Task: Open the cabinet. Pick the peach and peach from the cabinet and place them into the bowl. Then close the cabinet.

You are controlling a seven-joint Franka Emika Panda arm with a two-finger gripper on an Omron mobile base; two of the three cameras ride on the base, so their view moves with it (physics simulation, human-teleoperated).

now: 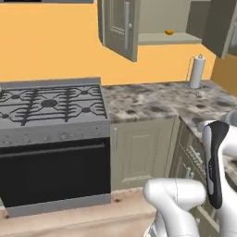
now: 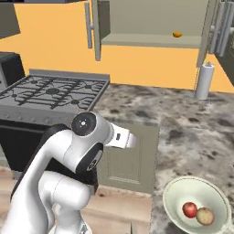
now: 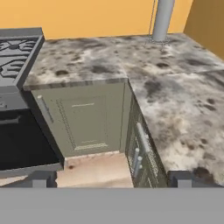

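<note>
Nearest me, my hand [image 3: 111, 179] hangs spread wide, holding nothing, over the floor. From the left: the stove [image 2: 50, 93], then the cabinet [image 2: 151, 27], doors open, one orange fruit [image 2: 177, 34] on its shelf; the bowl [image 2: 180, 194] holds two peaches [image 2: 197, 212].

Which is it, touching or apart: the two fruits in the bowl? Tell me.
Touching. The right base view shows the red peach and the yellowish peach pressed side by side in the bowl, no gap between.
</note>
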